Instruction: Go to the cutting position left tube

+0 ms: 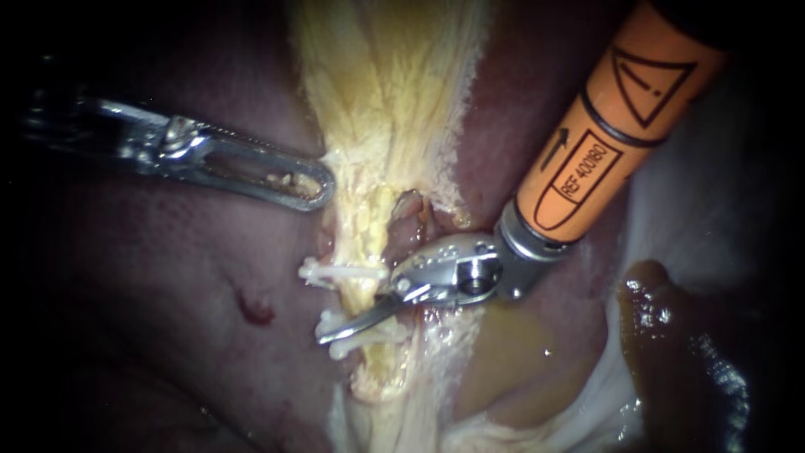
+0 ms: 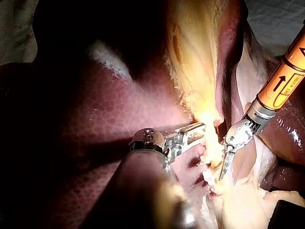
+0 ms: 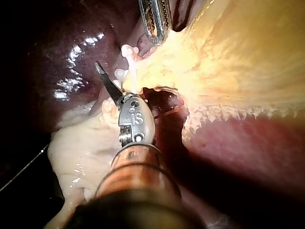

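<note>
**State.** The left instrument (image 1: 323,186) comes in over the liver (image 1: 168,319). Its windowed jaws lie together, clamped on the edge of the yellow tissue (image 1: 386,92) above the work site, and appear to hold it taut.

The right instrument (image 1: 352,319) enters from the upper right and ends in blades. One blade is in plain sight. The other appears to pass behind the tube, so the jaws are judged to be apart and cutting nothing.

**Target.** The left tube (image 1: 365,294) runs down the middle of the endoscope view, just beside the right instrument's wrist. It carries an upper clip (image 1: 340,273) and a lower clip (image 1: 381,334). The visible blade crosses the tube at a slant, and its tip lies over the lower clip's outer end, not centred in the gap between the clips.

**Hazards.**
- Closing at this angle may bring the blade against the lower clip. This could loosen the clip or leave too short a stump.
- The blade tip reaches past the tube toward the liver. Advancing further may nick the liver surface.
- The far blade is hidden, so it cannot be confirmed clear of the reddish tissue beside the tube. Closing blind may cut more than the tube.
- If the left instrument slips off the yellow tissue, the tube slackens and shifts out of the blades.
</note>
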Available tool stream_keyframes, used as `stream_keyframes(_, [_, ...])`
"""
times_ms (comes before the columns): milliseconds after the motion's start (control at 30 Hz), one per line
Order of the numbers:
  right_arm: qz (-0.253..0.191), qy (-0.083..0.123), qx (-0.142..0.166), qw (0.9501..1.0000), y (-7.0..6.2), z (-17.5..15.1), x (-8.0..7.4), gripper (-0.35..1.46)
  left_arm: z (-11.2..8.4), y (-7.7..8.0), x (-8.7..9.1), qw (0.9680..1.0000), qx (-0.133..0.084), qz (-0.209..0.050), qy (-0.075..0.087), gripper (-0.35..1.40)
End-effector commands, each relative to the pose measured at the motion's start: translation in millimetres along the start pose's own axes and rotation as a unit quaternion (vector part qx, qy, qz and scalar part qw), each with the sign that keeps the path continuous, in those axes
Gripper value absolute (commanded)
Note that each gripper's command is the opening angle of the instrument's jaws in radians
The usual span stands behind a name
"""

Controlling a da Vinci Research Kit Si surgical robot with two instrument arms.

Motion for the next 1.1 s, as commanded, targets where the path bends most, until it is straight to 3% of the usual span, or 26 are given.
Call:
stream_keyframes(33, [0.000,0.003,-0.005,1.0000,0.1,0.2,0.1,1.42,0.0,0.0,0.0,1.0000,0.000,0.000,0.000,-0.35])
stream_keyframes(300, [0.005,0.017,-0.007,0.9998,-0.1,0.8,0.5,1.44,0.0,0.1,-0.2,1.0000,0.000,0.000,0.000,-0.35])
stream_keyframes(633, [0.005,0.034,0.030,0.9990,-3.0,1.1,2.2,1.44,-0.2,0.7,-0.3,1.0000,0.002,0.000,0.001,-0.35])
stream_keyframes(867, [0.009,0.050,0.046,0.9977,-4.8,-0.1,4.7,1.44,-0.3,0.8,-0.3,1.0000,0.002,0.000,0.001,-0.35])
stream_keyframes(1100, [0.011,0.059,0.051,0.9969,-4.8,-0.7,5.2,1.44,-0.3,0.8,-0.3,1.0000,0.002,0.000,0.001,-0.35])
